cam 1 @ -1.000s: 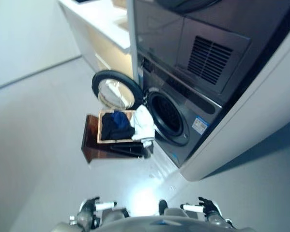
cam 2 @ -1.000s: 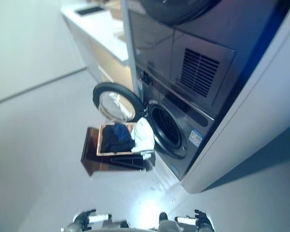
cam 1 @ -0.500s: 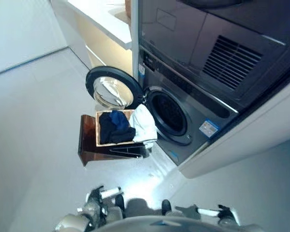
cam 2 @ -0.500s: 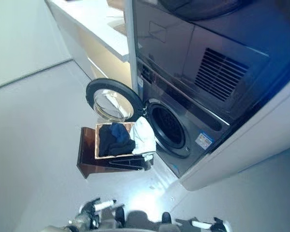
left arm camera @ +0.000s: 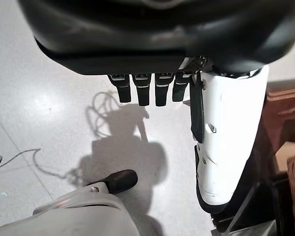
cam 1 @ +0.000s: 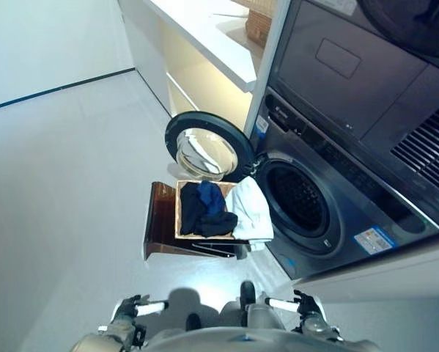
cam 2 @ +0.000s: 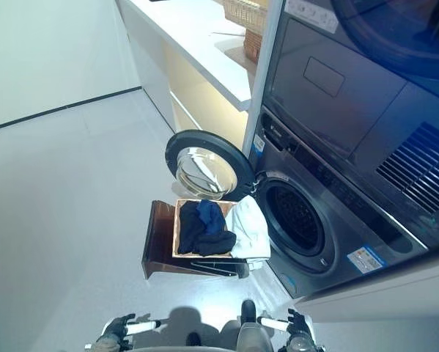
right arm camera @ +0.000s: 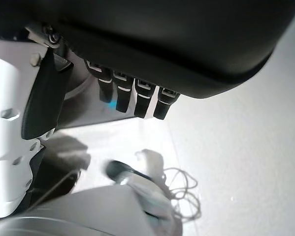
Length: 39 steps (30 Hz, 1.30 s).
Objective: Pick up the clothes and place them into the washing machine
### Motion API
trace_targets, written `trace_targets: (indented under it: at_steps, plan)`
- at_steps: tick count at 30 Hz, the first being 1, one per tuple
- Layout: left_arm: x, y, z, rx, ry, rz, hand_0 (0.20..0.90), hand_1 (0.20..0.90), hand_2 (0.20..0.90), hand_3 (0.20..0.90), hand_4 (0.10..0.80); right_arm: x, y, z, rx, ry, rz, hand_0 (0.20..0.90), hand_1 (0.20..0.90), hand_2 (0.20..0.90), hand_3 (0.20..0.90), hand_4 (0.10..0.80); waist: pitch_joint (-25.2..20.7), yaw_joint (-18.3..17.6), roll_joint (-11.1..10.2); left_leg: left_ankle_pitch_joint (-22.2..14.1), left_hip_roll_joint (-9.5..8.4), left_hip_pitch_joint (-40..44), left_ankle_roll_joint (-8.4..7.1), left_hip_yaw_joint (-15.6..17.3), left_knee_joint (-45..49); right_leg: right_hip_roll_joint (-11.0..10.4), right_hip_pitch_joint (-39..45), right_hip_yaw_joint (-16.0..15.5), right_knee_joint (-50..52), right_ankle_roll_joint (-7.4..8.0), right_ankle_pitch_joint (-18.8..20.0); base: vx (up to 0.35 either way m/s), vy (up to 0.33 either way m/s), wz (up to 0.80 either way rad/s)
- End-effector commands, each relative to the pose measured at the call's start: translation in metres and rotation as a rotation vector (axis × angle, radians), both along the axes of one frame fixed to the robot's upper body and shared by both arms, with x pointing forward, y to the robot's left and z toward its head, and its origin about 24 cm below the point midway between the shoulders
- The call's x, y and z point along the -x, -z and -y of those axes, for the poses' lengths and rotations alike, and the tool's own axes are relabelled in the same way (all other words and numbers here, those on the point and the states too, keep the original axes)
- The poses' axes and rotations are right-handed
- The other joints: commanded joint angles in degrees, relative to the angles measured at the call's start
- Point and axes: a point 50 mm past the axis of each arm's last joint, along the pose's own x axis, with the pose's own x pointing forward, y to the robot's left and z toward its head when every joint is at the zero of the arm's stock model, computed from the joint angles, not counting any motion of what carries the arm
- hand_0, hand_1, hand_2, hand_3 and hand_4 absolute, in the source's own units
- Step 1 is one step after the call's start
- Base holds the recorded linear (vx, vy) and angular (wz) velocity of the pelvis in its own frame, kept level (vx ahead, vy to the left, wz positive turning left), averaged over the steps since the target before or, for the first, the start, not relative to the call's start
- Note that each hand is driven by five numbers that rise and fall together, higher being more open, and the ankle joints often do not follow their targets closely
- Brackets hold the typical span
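Head pair: high, looking down, sharing washing machine [cam 1: 307, 213] and basket [cam 1: 204, 213]. Wrist cameras: close, facing floor [left arm camera: 49, 123] past each hand's fingers.

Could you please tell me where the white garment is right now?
In the left eye view, the white garment drapes over the basket edge nearest the washing machine, beside the dark clothes.
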Motion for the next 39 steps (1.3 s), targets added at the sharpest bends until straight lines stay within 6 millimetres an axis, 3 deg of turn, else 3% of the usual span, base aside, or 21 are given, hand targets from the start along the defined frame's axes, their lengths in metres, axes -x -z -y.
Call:
trace_targets:
  at_steps: [1,2,4,6,10,16,19,20,22,25,27,29,32,34,35,39]
  plan:
    - [-0.024,-0.005,0.005,0.005,-0.009,0.077,0.900,0.900,0.900,0.900,0.800,0.007,-0.005,0.031,0.111,-0.019,-0.039,0.900,0.900,0.900,0.900,0.800,1.0,-0.3,-0.3,-3.5,2.32,-5.1,-5.58,-6.6,8.7,0.6,5.8,-0.3,-2.9,-0.48,2.6,0.181,-0.205,0.32]
    - [-0.028,-0.004,0.012,0.016,0.012,0.086,0.900,0.900,0.900,0.900,0.800,0.010,-0.007,0.039,0.128,0.004,-0.044,0.900,0.900,0.900,0.900,0.800,0.5,-1.1,-0.5,-3.8,3.24,-5.0,-6.23,-7.9,9.3,2.1,6.5,0.8,-1.3,-1.27,1.7,0.182,-0.178,0.28]
    - [-0.030,-0.003,0.025,0.045,0.028,0.100,0.900,0.900,0.900,0.900,0.800,0.011,-0.009,0.046,0.138,0.033,-0.039,0.900,0.900,0.900,0.900,0.800,-0.7,-1.4,-0.2,-3.1,3.63,-4.3,-6.63,-8.9,7.7,2.0,7.7,-0.6,-2.5,-1.27,1.9,0.201,-0.172,0.43]
    - [-0.043,-0.004,0.045,0.067,0.200,0.128,0.900,0.900,0.900,0.900,0.800,0.007,-0.011,0.051,0.153,0.027,-0.033,0.900,0.900,0.900,0.900,0.800,-2.1,-1.6,0.3,-2.3,4.49,-3.6,-6.93,-9.2,5.1,2.3,8.6,-1.2,-4.3,-1.13,1.9,0.136,-0.092,0.29]
    - [-0.055,-0.009,0.044,0.051,0.242,0.161,0.900,0.900,0.900,0.900,0.800,-0.016,-0.019,0.055,0.175,-0.019,0.023,0.900,0.900,0.900,0.900,0.800,-2.7,-1.4,1.2,-2.1,4.38,-3.2,-6.66,-9.1,3.5,2.4,8.5,-0.7,-4.0,-0.94,1.7,0.055,-0.006,-0.10]
    - [-0.045,-0.005,0.044,0.059,0.237,0.126,0.900,0.900,0.900,0.900,0.800,-0.024,-0.019,0.050,0.156,-0.023,0.055,0.900,0.900,0.900,0.900,0.800,-3.0,-1.2,2.2,-2.3,3.61,-1.3,-6.09,-8.8,1.0,1.5,9.3,0.2,-5.2,-0.35,2.0,0.043,0.039,-0.12]
    - [-0.038,-0.003,0.040,0.049,0.225,0.103,0.900,0.900,0.900,0.900,0.800,-0.038,-0.024,0.049,0.162,-0.044,0.096,0.900,0.900,0.900,0.900,0.800,-3.1,-0.9,2.9,-1.3,3.55,-1.4,-6.06,-8.3,-0.8,1.3,8.1,0.3,-5.8,-0.04,2.6,-0.017,0.015,-0.03]
    - [-0.039,-0.004,0.036,0.035,0.213,0.103,0.900,0.900,0.900,0.900,0.800,-0.046,-0.027,0.048,0.166,-0.056,0.112,0.900,0.900,0.900,0.900,0.800,-2.7,-0.5,3.2,-0.8,3.98,-1.6,-6.14,-7.7,-1.4,1.6,6.2,-0.4,-2.8,-0.01,2.0,-0.096,-0.029,-0.12]
    - [-0.035,-0.004,0.027,0.019,0.185,0.089,0.900,0.900,0.900,0.900,0.800,-0.055,-0.030,0.045,0.169,-0.089,0.128,0.900,0.900,0.900,0.900,0.800,-2.3,1.1,3.6,-0.4,5.15,-1.8,-6.71,-5.5,-2.0,0.8,4.6,-7.5,0.7,-0.53,-0.6,-0.042,-0.098,-0.49]
    - [-0.026,-0.003,0.018,0.004,0.166,0.052,0.900,0.900,0.900,0.900,0.800,-0.065,-0.031,0.035,0.186,-0.212,0.131,0.900,0.900,0.900,0.900,0.800,-1.7,0.8,3.0,-1.6,6.41,-2.1,-7.45,-5.7,3.7,2.6,6.3,-6.7,1.3,-2.63,-3.2,0.144,-0.184,-0.27]
    - [-0.024,-0.002,0.019,0.020,0.086,0.069,0.900,0.900,0.900,0.900,0.800,-0.070,-0.032,0.028,0.183,-0.281,0.144,0.900,0.900,0.900,0.900,0.800,-0.5,1.2,1.9,0.9,6.70,-5.4,-8.65,-5.8,14.2,3.0,8.7,-7.6,0.7,-4.01,-3.5,0.115,-0.207,0.19]
    - [-0.032,-0.004,0.023,0.026,0.046,0.119,0.900,0.900,0.900,0.900,0.800,-0.073,-0.032,0.023,0.183,-0.320,0.157,0.900,0.900,0.900,0.900,0.800,1.6,2.6,0.2,3.4,4.89,-11.2,-9.14,-8.2,22.3,2.4,10.3,-8.1,-0.5,-4.72,-3.5,0.016,-0.168,0.11]
    - [-0.040,-0.005,0.035,0.038,0.151,0.138,0.900,0.900,0.900,0.900,0.800,-0.077,-0.033,0.022,0.201,-0.363,0.156,0.900,0.900,0.900,0.900,0.800,1.9,2.9,-0.5,1.1,3.25,-15.2,-8.46,-8.7,17.6,1.7,11.6,-8.0,-2.9,-3.91,-3.5,0.084,-0.009,0.21]
    - [-0.049,-0.008,0.033,0.008,0.165,0.170,0.900,0.900,0.900,0.900,0.800,-0.086,-0.039,0.025,0.248,-0.402,0.175,0.900,0.900,0.900,0.900,0.800,2.4,3.8,1.5,7.8,7.74,-17.6,-9.64,-8.0,5.2,2.4,11.9,-7.5,-3.1,-2.79,-4.1,0.116,0.149,0.10]
    - [-0.046,-0.008,0.032,0.005,0.163,0.160,0.900,0.900,0.900,0.900,0.800,-0.088,-0.040,0.025,0.262,-0.443,0.176,0.900,0.900,0.900,0.900,0.800,2.1,4.0,1.8,6.3,7.93,-15.5,-9.29,-7.8,3.9,2.4,12.1,-7.1,-2.3,-2.61,-4.7,0.130,0.149,0.11]
    - [-0.048,-0.009,0.030,-0.015,0.185,0.164,0.900,0.900,0.900,0.900,0.800,-0.103,-0.046,0.016,0.299,-0.514,0.189,0.900,0.900,0.900,0.900,0.800,1.8,4.1,2.4,6.3,6.33,-15.8,-8.61,-7.0,3.3,0.8,11.5,-6.5,-4.0,-1.85,-2.9,0.043,0.124,-0.48]
